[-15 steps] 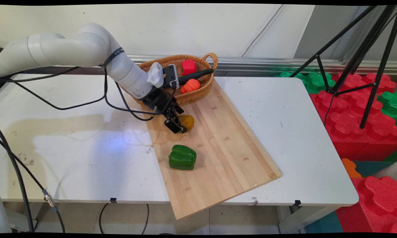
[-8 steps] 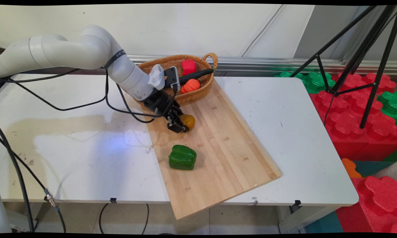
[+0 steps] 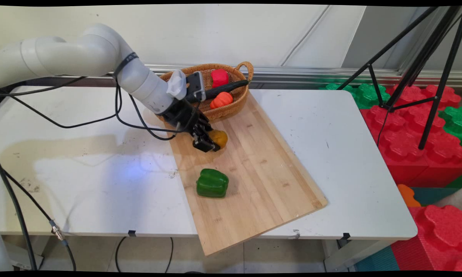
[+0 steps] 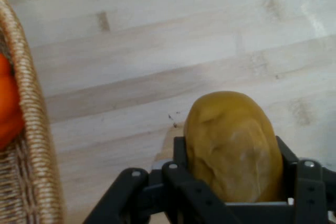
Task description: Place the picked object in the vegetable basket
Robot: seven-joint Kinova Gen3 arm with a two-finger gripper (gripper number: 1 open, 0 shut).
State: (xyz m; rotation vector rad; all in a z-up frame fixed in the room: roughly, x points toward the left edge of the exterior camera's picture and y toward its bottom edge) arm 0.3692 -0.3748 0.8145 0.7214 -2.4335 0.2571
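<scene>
Fingers [image 4: 181, 153] were clamped on either side of a yellow-brown potato [image 4: 231, 145], which sat snug between them. In the main view the gripper [image 3: 207, 143] held the potato [image 3: 219, 137] over the upper part of the wooden cutting board [image 3: 254, 169], just in front of the wicker basket [image 3: 231, 109]; whether the potato touched the board or hung just clear of it could not be told. The basket's woven rim [image 4: 31, 108] ran close along the left of the hand view, with an orange vegetable [image 4: 8, 103] inside it.

In the basket: a red pepper [image 3: 219, 77], an orange vegetable [image 3: 222, 99] and a long dark green item [image 3: 229, 86] lying between them, probably a cucumber.

A green bell pepper [image 3: 212, 183] lay on the board nearer the camera, well apart from the gripper. The board lay slantwise on the white table [image 3: 350, 154], its near corner overhanging the table edge. Black cables [image 3: 80, 123] trailed from the arm across the table's left side. A black tripod [image 3: 427, 69] and red and green foam blocks [image 3: 415, 127] stood off to the right of the table.
</scene>
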